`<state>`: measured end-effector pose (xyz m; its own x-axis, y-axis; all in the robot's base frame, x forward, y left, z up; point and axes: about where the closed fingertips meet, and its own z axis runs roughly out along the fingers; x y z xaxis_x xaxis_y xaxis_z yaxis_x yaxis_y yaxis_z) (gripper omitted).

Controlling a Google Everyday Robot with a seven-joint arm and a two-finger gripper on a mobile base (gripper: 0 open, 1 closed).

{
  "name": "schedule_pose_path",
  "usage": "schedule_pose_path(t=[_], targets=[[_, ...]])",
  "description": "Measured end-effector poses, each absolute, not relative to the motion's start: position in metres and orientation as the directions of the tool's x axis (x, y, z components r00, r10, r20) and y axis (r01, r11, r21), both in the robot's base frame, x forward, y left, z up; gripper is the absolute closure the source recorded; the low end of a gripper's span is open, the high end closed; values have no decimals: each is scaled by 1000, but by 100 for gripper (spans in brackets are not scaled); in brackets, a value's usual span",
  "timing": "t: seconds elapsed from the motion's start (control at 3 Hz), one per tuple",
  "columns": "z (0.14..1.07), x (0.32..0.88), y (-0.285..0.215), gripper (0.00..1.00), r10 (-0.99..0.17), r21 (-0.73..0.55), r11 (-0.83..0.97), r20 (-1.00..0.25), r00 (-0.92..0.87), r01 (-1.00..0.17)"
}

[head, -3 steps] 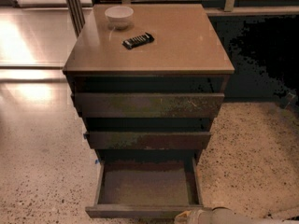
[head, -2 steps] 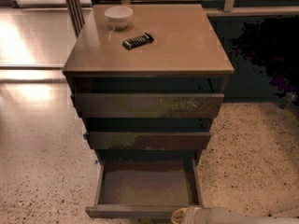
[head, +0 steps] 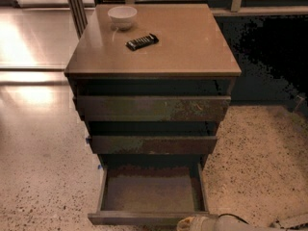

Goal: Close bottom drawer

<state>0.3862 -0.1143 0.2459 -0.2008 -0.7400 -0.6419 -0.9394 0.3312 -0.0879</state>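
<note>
The bottom drawer stands pulled far out at the cabinet's foot. The gripper is at its front panel, right of centre; how wide it is spread cannot be told. On the cabinet top sit a bowl and a remote.

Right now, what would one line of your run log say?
bottom drawer: pulled out, empty, not yet closed | pincer: low, by the drawer front's right end | contact: unclear
</note>
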Motion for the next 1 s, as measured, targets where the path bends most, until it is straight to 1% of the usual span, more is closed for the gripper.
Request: schedule_pose_path(t=[0.33, 0.67, 1.0], targets=[[200, 402, -111, 100, -688, -154, 385, -705, -172, -910], [200, 402, -111, 100, -688, -154, 385, -705, -172, -910], [198, 424, -110, 100, -688, -205, 398, -711, -143, -894]])
